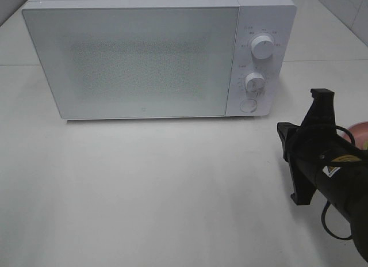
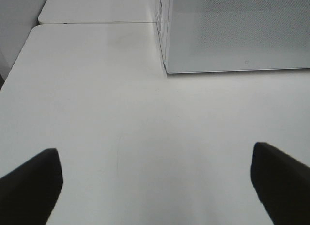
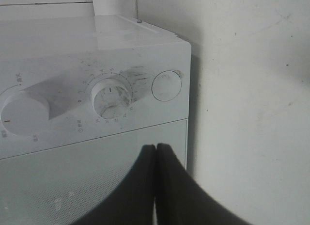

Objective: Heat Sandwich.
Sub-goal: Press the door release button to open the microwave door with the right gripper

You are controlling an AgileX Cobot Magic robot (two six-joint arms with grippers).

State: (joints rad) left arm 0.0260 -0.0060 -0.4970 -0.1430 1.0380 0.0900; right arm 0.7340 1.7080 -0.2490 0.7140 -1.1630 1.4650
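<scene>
The sandwich is out of view. A white microwave [image 1: 144, 60] stands at the back of the table with its door closed. My right gripper [image 1: 283, 141] hovers at the table's right side, short of the microwave's control panel. Its fingers are pressed together with nothing between them. In the right wrist view this shut gripper [image 3: 156, 152] points at the microwave door, near the lower knob [image 3: 112, 96] and the round button [image 3: 166, 86]. My left gripper [image 2: 155, 186] stands wide open over bare table in front of the microwave's left corner [image 2: 167, 70].
A sliver of a pink plate [image 1: 359, 130] shows at the right edge, behind my right arm. The control panel carries two knobs [image 1: 263, 47] [image 1: 254, 81] and a round button [image 1: 248, 105]. White tabletop [image 1: 144, 186] spreads in front of the microwave.
</scene>
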